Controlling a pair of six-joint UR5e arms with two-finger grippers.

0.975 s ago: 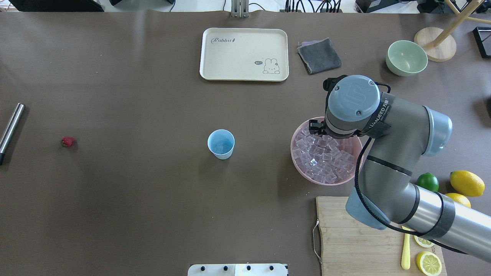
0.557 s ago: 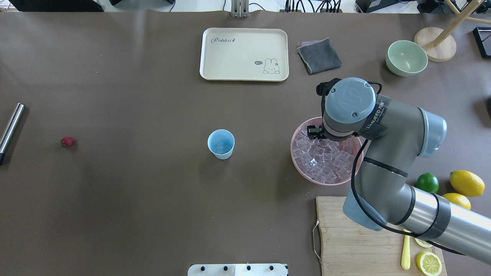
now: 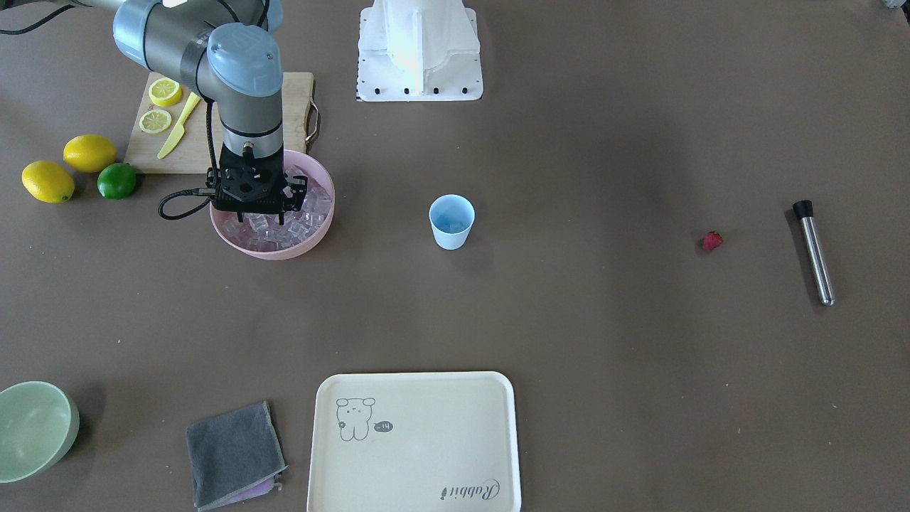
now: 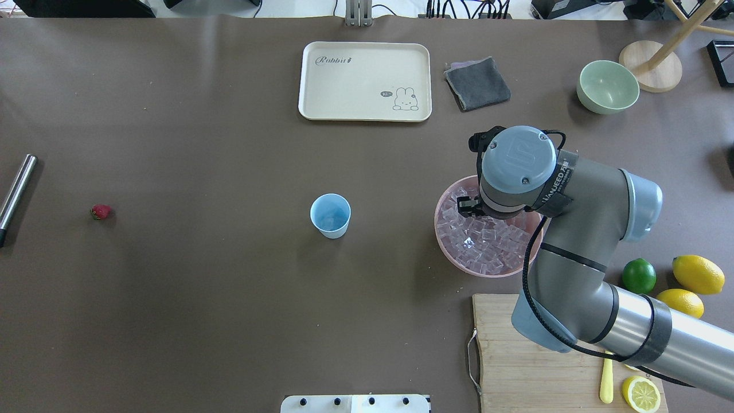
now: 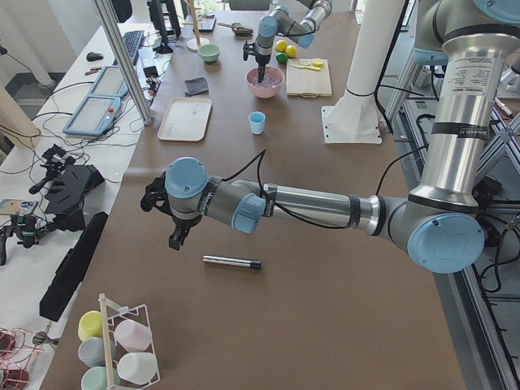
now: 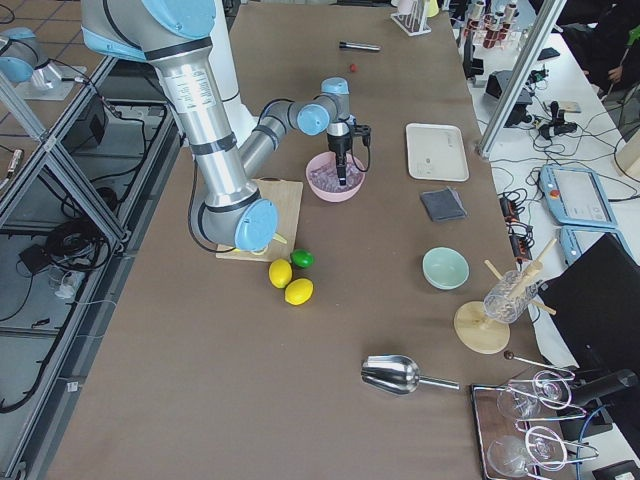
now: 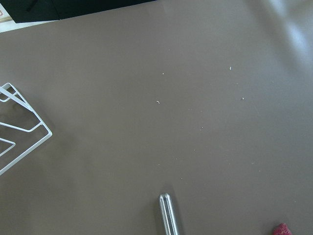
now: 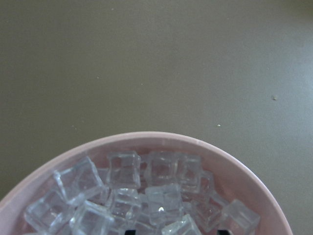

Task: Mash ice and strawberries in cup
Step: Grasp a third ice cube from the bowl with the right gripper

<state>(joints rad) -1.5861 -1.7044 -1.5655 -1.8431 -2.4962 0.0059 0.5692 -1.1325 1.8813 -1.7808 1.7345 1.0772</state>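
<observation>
Brown counter (image 4: 200, 298): cup (image 4: 330, 215) centre, strawberry (image 4: 101, 212), metal rod (image 4: 16, 192), pink bowl (image 4: 442, 245), tray (image 4: 364, 80), cloth (image 4: 477, 84), green bowl (image 4: 608, 87), cutting board (image 4: 510, 355), lime (image 4: 639, 276), lemons (image 4: 698, 274).

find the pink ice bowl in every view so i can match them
Front-facing: pink bowl left of centre.
Overhead: bowl right of centre.
Exterior left: bowl top centre, far end.
Exterior right: bowl above centre.
Left wrist: not in it.
Right wrist: bowl rim across the bottom.
Landmark: the wooden cutting board beside it, seen in all four exterior views.
</observation>
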